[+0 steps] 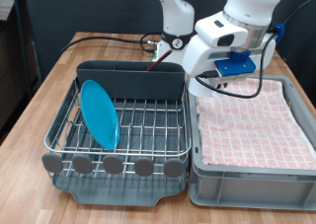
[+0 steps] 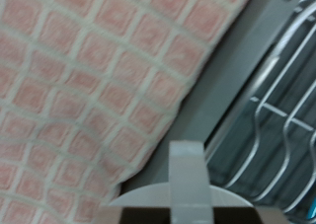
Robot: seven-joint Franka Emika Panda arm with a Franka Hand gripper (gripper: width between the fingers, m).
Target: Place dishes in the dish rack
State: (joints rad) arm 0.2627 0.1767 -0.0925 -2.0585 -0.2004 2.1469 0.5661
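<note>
The silver wire dish rack (image 1: 148,120) sits on its dark grey tray at the exterior view's left. The light-blue plate (image 1: 99,113) stands on edge in its left part. The reddish-brown wooden spoon (image 1: 157,54) leans out of the dark grey cutlery bin (image 1: 128,78) at the rack's far side. My gripper (image 1: 221,74) hangs above the far left corner of the grey crate, right of the bin. In the wrist view its dark fingertips show at the bottom edge with the white mug's handle between them. The white mug is held by its handle in my gripper.
The grey crate (image 1: 247,175) lined with red-checked cloth (image 1: 252,120) stands right of the rack; the cloth (image 2: 89,86) fills most of the wrist view, with rack wires (image 2: 281,106) beside it. A black cable (image 1: 99,41) runs across the wooden table behind the rack.
</note>
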